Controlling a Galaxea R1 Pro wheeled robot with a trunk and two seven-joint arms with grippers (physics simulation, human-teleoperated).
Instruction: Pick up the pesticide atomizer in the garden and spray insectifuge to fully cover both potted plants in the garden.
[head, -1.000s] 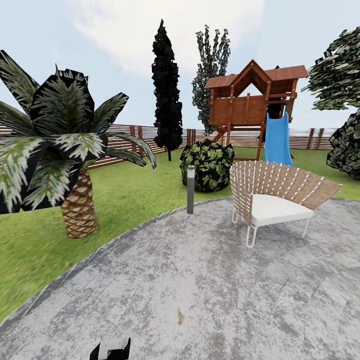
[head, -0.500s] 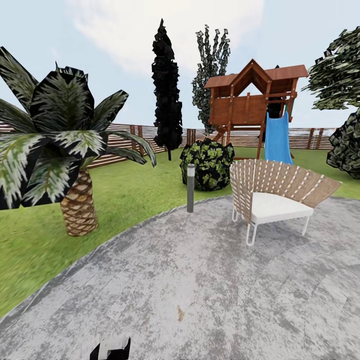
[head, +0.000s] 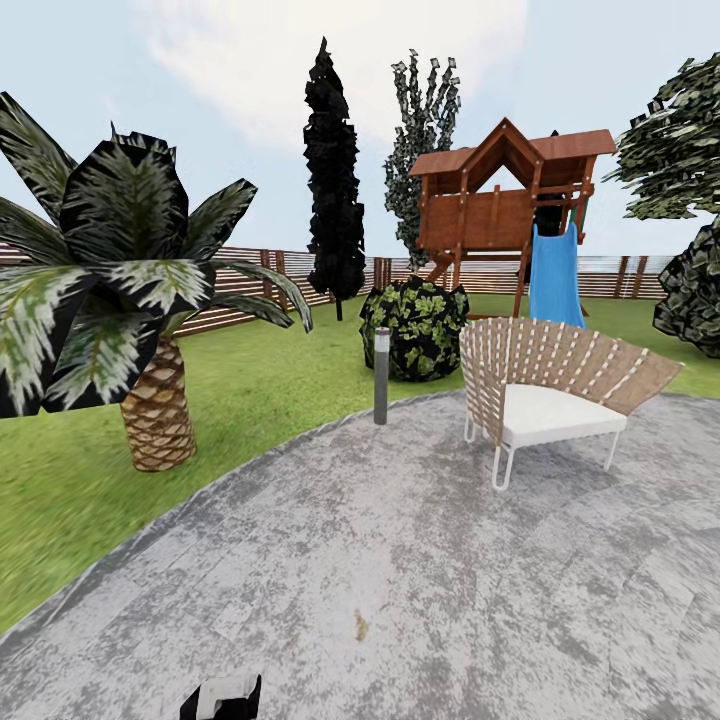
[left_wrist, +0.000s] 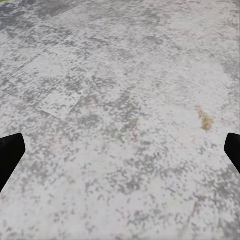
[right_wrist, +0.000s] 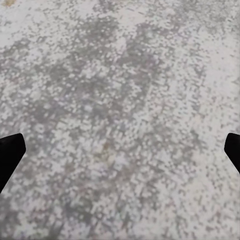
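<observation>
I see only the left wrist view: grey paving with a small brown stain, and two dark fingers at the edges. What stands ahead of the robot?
Observer: In the head view a woven chair with a white seat stands on the patio, ahead and to the right.
Operator: Is any plant close to us?
Observer: A palm stands on the lawn to the left, just off the patio's edge.
Operator: Do the right fingers hold something?
Observer: No. In the right wrist view the right fingers stand wide apart over bare paving.
</observation>
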